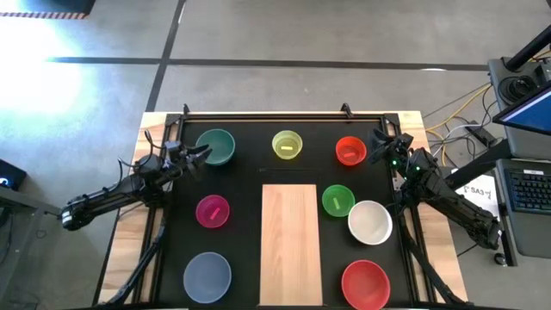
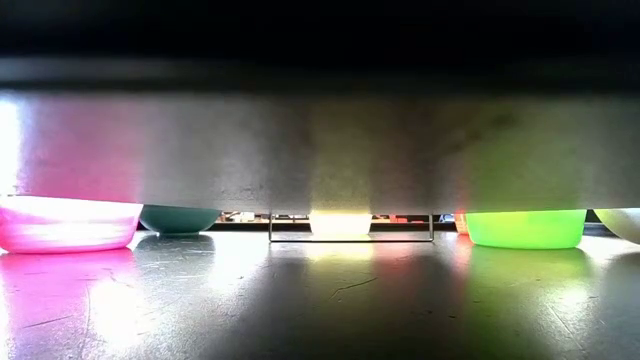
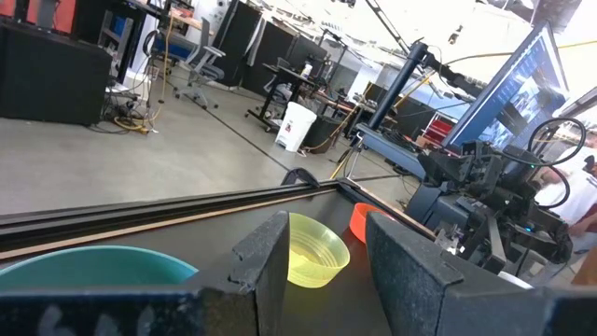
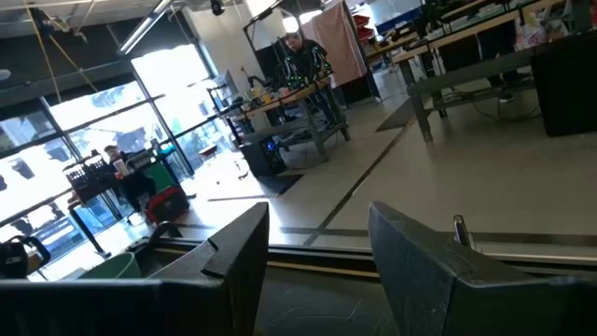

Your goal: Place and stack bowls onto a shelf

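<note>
The pale wooden shelf lies flat in the table's middle, nothing on it. Bowls stand on their bases on the black tabletop: teal, yellow, orange-red, magenta, bright green, white, red, grey-blue. My left gripper is open and empty beside the teal bowl's left rim. My right gripper is open and empty at the far right, just right of the orange-red bowl. The low view shows the magenta, teal and green bowls.
A black rail runs along the table's far edge. A desk with a keyboard and a screen stands right of the table. People show in the room beyond the table. Bare tabletop lies between the bowls and the shelf.
</note>
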